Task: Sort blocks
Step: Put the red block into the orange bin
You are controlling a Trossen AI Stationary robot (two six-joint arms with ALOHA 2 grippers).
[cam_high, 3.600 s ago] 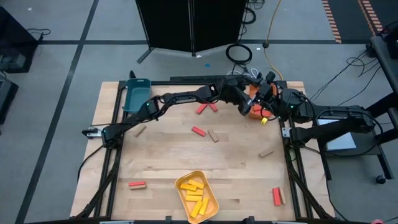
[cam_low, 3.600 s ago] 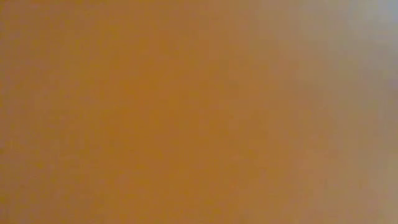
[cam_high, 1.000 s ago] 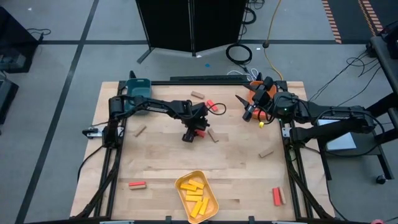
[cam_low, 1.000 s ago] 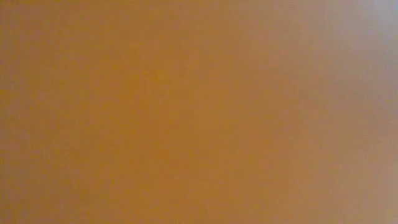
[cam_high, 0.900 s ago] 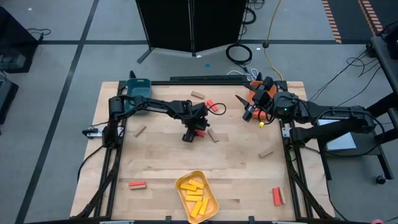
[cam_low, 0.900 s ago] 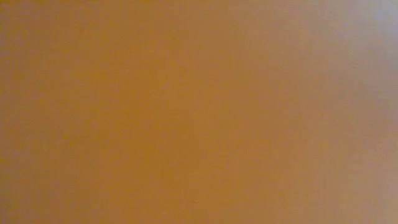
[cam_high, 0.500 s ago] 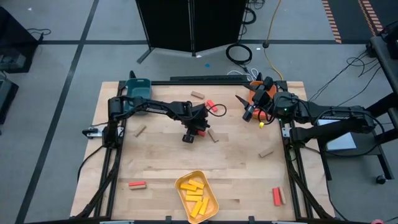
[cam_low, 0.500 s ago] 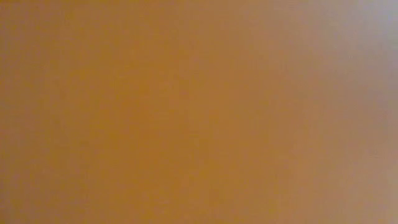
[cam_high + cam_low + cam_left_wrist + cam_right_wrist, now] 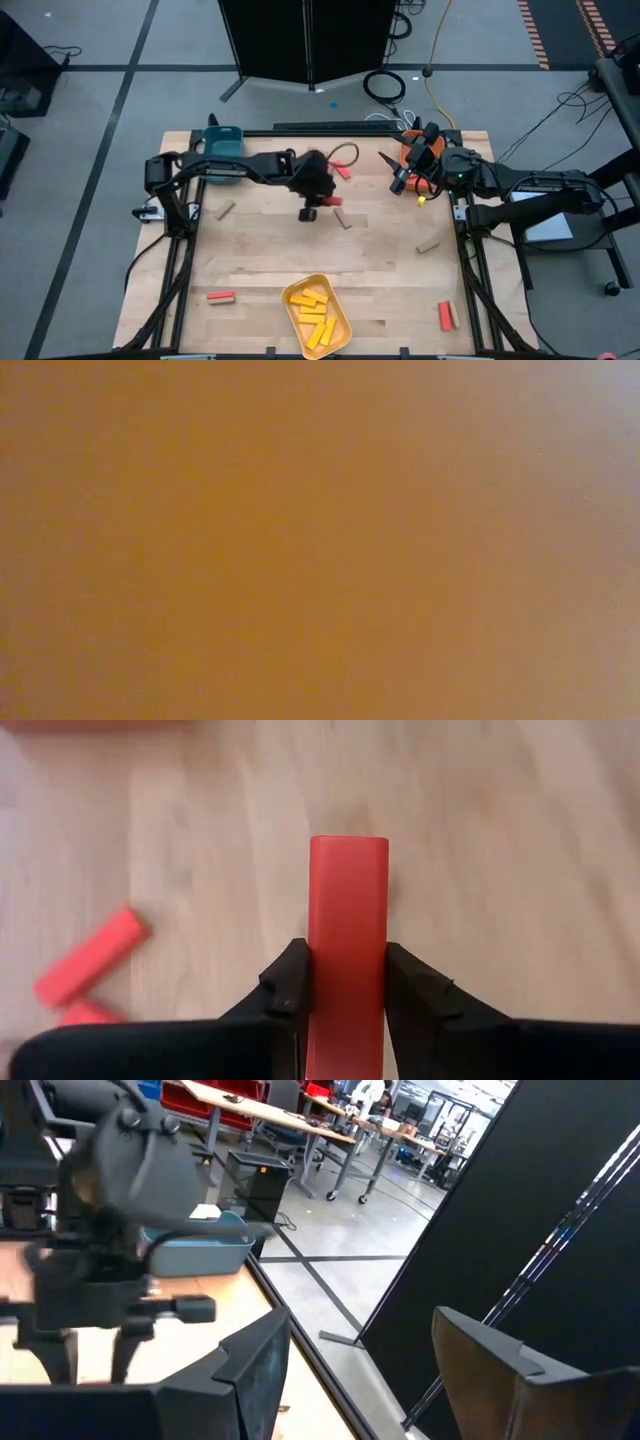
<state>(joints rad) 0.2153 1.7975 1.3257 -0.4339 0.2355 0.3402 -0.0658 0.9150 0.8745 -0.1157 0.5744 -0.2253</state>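
Note:
A red block (image 9: 347, 910) sits between the fingers of my left gripper (image 9: 347, 978), which is shut on it above the table's middle (image 9: 312, 208). Other blocks lie flat on the wood: red ones (image 9: 342, 172) (image 9: 221, 297) (image 9: 445, 315) and tan ones (image 9: 343, 218) (image 9: 225, 210) (image 9: 428, 245). Several yellow blocks lie in the yellow tray (image 9: 340, 322). My right gripper (image 9: 398, 178) hangs open in the air beside the orange tray (image 9: 410, 150), holding nothing. The low view shows only an orange blur. My left gripper pinches the red block by its two long sides (image 9: 318, 970) between its two fingers (image 9: 290, 982). The block lies along the fingers and sticks out past their tips. The fingers slant down from the table's left. The block is lifted clear of the table.
A teal tray (image 9: 220, 150) stands at the far left corner, the orange tray at the far right, the yellow tray at the near edge. Two more red blocks (image 9: 90, 960) lie on the wood below my left gripper. Open wood lies between the scattered blocks.
My left gripper has gone up from the table, tipping less steeply, and has carried the red block with it. The block lay on the wood beside a tan block and now hangs clear. My right arm has kept still.

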